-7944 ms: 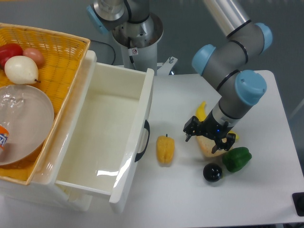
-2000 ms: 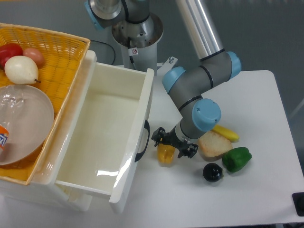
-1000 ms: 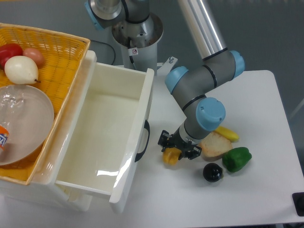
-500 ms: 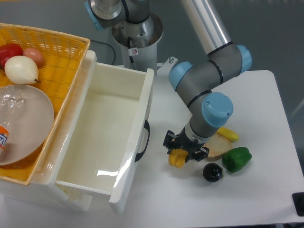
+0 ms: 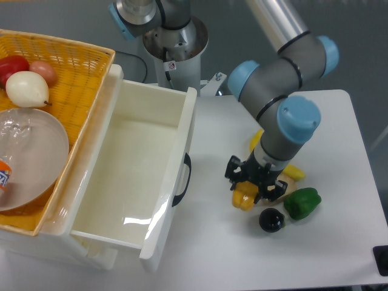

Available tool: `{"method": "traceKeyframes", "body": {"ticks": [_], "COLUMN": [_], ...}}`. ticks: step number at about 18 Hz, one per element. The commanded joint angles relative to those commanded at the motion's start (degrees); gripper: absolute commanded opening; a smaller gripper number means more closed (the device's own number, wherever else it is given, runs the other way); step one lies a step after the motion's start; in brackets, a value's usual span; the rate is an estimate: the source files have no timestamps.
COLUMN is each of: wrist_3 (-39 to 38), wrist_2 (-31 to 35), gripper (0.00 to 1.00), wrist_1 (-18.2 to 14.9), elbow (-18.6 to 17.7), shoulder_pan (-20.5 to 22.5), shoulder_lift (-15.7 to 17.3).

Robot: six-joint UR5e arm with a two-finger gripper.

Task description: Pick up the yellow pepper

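Gripper [image 5: 254, 185] lower right of centre, fingers clamped on yellow pepper [image 5: 244, 197]; green pepper [image 5: 302, 203] just right.

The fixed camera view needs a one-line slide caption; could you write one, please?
UR5e gripper holds the yellow pepper beside the green pepper.
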Motion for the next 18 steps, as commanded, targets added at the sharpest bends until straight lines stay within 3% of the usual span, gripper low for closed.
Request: {"method": "traceKeyframes", "body": {"ticks": [4, 7, 9, 18], "wrist_3": [5.7, 13.8, 17.3, 15.4], "wrist_2": [2.0, 12.3, 19.0, 14.5], "gripper": [0.06, 0.06, 0.06, 0.07], "wrist_1": [-2.6, -7.6, -8.1, -7.6], "elbow": [-0.7, -0.7, -1.2, -2.0], "shoulder_pan": [-1.0, -3.2, -4.6, -4.0], "shoulder_lift": [4.2, 5.9, 6.0, 7.2]}}
